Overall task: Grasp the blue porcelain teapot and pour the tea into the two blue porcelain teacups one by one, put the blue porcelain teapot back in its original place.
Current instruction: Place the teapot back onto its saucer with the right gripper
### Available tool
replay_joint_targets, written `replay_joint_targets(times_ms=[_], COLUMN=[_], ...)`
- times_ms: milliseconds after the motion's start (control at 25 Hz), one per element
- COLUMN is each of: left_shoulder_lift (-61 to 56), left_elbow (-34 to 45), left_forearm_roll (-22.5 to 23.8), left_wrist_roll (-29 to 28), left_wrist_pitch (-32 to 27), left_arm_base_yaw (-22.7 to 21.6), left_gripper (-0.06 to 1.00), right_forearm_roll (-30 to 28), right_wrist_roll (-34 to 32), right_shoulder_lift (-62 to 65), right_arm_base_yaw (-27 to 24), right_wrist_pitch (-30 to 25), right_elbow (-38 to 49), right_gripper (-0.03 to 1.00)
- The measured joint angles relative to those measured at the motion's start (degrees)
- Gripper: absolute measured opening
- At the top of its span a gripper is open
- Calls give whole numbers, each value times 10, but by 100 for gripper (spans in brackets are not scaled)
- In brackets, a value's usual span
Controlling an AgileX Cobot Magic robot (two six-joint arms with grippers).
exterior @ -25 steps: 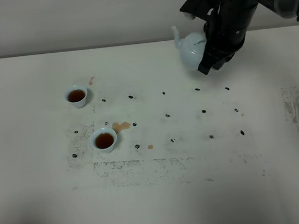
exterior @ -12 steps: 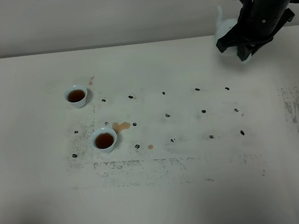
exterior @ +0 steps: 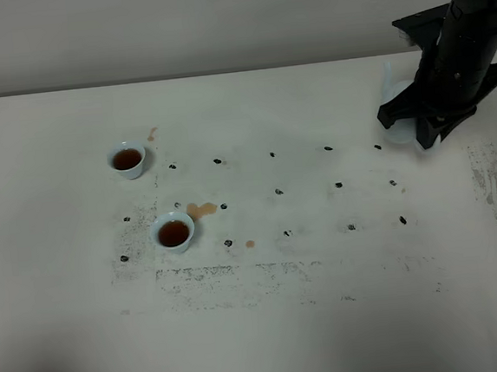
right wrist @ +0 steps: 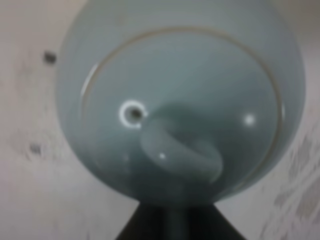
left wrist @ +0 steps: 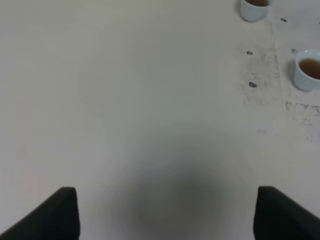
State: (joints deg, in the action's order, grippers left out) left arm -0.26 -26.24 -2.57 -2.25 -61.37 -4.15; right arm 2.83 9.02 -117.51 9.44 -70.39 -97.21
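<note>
The blue porcelain teapot is at the table's right side, mostly hidden behind my right gripper, its spout pointing up and to the left. In the right wrist view its domed lid fills the frame and the gripper is shut on the teapot at its handle side. I cannot tell whether the teapot touches the table. The two blue porcelain teacups stand at the left, each holding reddish-brown tea. My left gripper is open and empty over bare table, with the cups well away from it.
Small tea spills lie near the cups: one beside the nearer cup, one drop, one by the far cup. A grid of black marks and scuffed patches cover the white table.
My right arm has carried the teapot from the back middle to the right and down toward the table's right side. The cups have not moved.
</note>
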Motion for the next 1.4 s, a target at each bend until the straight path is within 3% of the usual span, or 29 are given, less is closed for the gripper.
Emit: replay_joint_targets(times_ms=[320,520,1400], left_shoulder_lift=[0,0,0], left_elbow=[0,0,0], left_forearm_roll=[0,0,0], left_wrist_roll=[0,0,0], left_wrist_pitch=[0,0,0], left_arm_base_yaw=[0,0,0], left_gripper=[68,68,68], right_forearm_roll=[14,30,37], right_wrist_roll=[-5,-8,-3], right_shoulder_lift=[8,-10,-33], right_arm_base_yaw=[-3,-3,-3], right_wrist_pitch=[23,50,65], right_elbow=[81,83,83], right_gripper=[6,6,6])
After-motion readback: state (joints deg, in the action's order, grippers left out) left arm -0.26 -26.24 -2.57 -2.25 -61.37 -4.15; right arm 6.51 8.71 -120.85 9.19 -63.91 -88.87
